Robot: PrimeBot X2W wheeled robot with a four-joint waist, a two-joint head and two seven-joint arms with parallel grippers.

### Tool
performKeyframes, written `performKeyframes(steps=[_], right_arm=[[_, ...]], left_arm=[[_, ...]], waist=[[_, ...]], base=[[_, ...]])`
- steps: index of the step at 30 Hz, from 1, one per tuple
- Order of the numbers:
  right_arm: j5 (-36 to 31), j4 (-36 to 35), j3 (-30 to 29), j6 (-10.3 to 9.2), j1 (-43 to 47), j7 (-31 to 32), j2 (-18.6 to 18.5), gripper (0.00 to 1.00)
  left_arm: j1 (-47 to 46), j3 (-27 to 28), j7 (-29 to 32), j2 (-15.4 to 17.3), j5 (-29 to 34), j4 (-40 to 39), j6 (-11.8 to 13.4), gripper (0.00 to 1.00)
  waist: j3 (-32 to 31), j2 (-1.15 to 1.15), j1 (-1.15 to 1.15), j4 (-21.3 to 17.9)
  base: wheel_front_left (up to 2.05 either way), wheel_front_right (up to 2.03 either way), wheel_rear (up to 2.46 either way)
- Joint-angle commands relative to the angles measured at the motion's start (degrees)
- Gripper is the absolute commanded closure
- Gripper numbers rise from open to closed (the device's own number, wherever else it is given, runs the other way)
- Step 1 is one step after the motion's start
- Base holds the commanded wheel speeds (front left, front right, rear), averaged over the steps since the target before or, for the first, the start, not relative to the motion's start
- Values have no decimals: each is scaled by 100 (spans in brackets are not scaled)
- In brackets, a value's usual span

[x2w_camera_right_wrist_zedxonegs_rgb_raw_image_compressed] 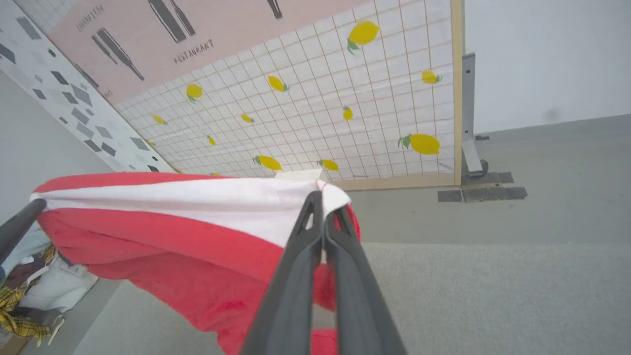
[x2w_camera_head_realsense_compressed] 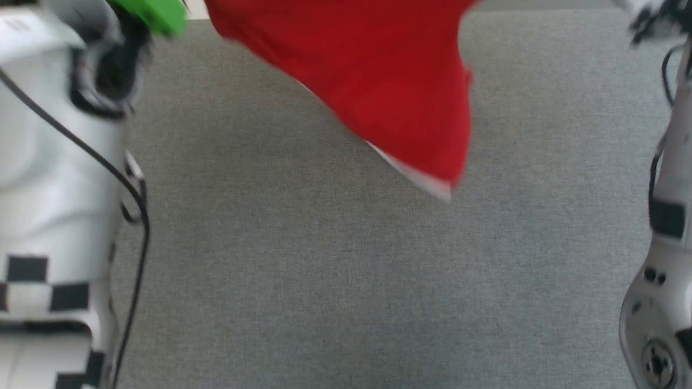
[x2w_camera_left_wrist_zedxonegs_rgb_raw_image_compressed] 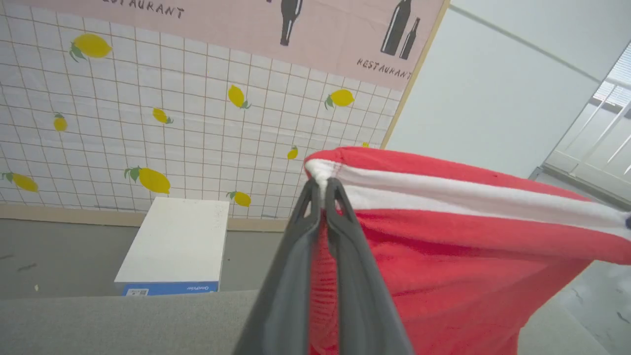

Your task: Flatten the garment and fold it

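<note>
Two clenched grips: left gripper (x2w_camera_left_wrist_zedxonegs_rgb_raw_image_compressed: 323, 186) and right gripper (x2w_camera_right_wrist_zedxonegs_rgb_raw_image_compressed: 323, 199) each pinch the red garment (x2w_camera_head_realsense_compressed: 378, 81) by the white band (x2w_camera_left_wrist_zedxonegs_rgb_raw_image_compressed: 443, 195); it hangs above the table (x2w_camera_head_realsense_compressed: 324, 281); best keep that band taut, lower evenly, drag it flat.

Pale pink wall banner (x2w_camera_left_wrist_zedxonegs_rgb_raw_image_compressed: 231, 34) above the white lemon-print grid panel (x2w_camera_left_wrist_zedxonegs_rgb_raw_image_compressed: 197, 123): "RESTAURANT" in dark capitals under black bottle silhouettes, with a second copy cut off to "ESTAURANT". White box with a blue edge (x2w_camera_left_wrist_zedxonegs_rgb_raw_image_compressed: 172, 246) below the panel: label too small to read.
</note>
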Motion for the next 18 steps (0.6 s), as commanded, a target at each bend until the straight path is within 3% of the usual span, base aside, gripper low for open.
performKeyframes(steps=[1, 7, 10, 18], right_arm=[[-73, 132, 4, -9, -246, -214, 3, 100], [6, 637, 185, -9, -587, -931, 13, 100], [423, 676, 454, -9, 854, -1113, -1, 100], [1171, 363, 679, -9, 2937, -1204, -34, 100]], left_arm=[[-309, 49, -161, 68, 54, 146, -47, 100], [-707, 92, -859, 26, 88, 706, -282, 100], [793, 10, -1538, -138, -132, 824, -469, 100], [3086, -196, -2031, -462, -387, 859, -518, 100]], waist=[[62, 0, -1, 4], [103, 0, -1, 110], [-44, 0, -1, 198], [-401, 0, -1, 191]], base=[[0, 0, 0], [0, 0, 0], [0, 0, 0], [0, 0, 0]])
